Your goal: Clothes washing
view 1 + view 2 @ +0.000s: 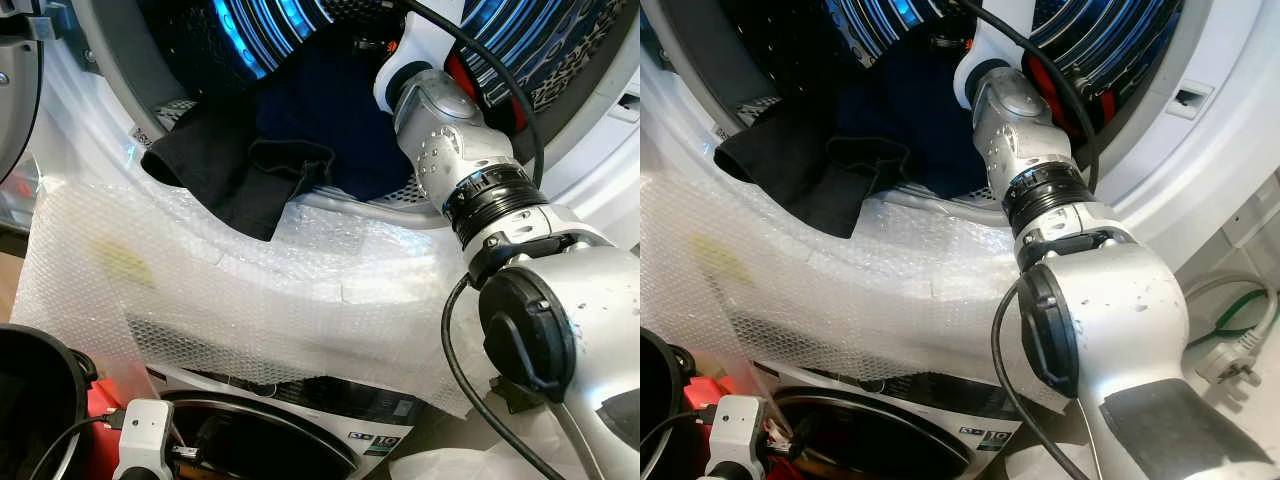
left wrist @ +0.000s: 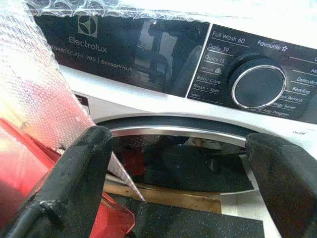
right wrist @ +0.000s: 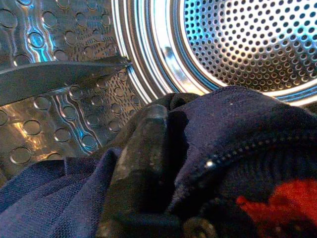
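Note:
The upper machine's steel drum (image 1: 250, 30) stands open with dark clothes in its mouth. A black garment (image 1: 230, 170) hangs out over the rim. Behind it lies a navy garment (image 1: 330, 110) with a zipper, bunched close in the right wrist view as navy cloth (image 3: 237, 129). My right arm (image 1: 450, 150) reaches into the drum, and my right gripper (image 3: 171, 188) is shut on the navy garment, one finger (image 3: 143, 163) showing and the other buried in cloth. A red fabric (image 3: 277, 208) lies beside it. My left gripper (image 2: 178, 183) hangs open before the lower machine's door (image 2: 188, 158).
Bubble wrap (image 1: 250, 290) covers the front panel between the two machines. The lower machine has a control dial (image 2: 257, 87) and a dark round door (image 1: 260, 430). A black basket (image 1: 30, 400) stands at the lower left, with a red object (image 2: 29, 163) next to it.

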Tool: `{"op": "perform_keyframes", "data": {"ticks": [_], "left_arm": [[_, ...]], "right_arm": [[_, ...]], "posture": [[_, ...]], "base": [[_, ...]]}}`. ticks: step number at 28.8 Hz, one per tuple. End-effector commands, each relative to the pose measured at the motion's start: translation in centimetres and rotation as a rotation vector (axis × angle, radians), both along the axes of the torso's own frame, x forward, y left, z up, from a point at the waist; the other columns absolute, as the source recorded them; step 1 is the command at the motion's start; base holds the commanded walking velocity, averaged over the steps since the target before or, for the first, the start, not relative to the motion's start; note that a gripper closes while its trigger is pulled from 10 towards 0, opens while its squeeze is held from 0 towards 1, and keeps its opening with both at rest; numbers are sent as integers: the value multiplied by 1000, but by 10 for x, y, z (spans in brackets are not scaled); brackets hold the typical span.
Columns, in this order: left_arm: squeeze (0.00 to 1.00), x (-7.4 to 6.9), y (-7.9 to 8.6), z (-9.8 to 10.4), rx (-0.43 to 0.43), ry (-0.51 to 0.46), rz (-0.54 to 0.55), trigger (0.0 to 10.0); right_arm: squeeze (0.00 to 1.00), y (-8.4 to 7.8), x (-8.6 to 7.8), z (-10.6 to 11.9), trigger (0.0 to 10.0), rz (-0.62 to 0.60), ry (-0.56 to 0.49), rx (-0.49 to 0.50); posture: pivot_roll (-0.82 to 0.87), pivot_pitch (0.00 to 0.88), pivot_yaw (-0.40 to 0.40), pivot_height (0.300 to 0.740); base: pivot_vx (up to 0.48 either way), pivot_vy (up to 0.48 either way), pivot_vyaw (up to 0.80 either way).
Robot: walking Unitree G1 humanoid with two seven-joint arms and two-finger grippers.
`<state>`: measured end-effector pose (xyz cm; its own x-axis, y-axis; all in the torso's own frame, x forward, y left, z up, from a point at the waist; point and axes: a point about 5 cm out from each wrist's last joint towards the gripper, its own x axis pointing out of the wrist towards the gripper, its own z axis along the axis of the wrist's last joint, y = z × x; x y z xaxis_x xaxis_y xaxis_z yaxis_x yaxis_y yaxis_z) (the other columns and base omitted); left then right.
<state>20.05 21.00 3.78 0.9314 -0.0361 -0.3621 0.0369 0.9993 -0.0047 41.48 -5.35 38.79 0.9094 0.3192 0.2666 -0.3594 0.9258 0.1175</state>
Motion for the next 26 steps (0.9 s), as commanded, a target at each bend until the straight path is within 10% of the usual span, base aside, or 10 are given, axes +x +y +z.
{"op": "perform_keyframes", "data": {"ticks": [1,21,23,24,25,26], "left_arm": [[0,-1,-5,-5,10,19,-16,10000],[0,2,-8,-7,1,25,-29,10000],[0,3,-9,-8,0,26,-30,10000],[0,3,-10,-8,-1,27,-37,10000],[0,3,-10,-8,-1,27,-37,10000],[0,4,-11,-9,-2,28,-39,10000]], "right_arm": [[1000,-4,-1,8,10000,0,-23,16],[1000,-26,-2,11,10000,111,-42,17],[812,-34,-1,9,10000,93,-38,6],[227,-44,0,6,10000,73,-29,9],[227,-44,0,6,10000,73,-29,9],[0,-49,0,5,10000,64,-25,18]], "posture": [[202,72,-170,740],[156,71,-160,740],[153,68,-161,740],[147,66,-161,740],[147,66,-161,740],[147,66,-161,740]], "base": [[0,0,0],[0,0,0],[0,0,0],[0,0,0],[0,0,0],[0,0,0]]}}
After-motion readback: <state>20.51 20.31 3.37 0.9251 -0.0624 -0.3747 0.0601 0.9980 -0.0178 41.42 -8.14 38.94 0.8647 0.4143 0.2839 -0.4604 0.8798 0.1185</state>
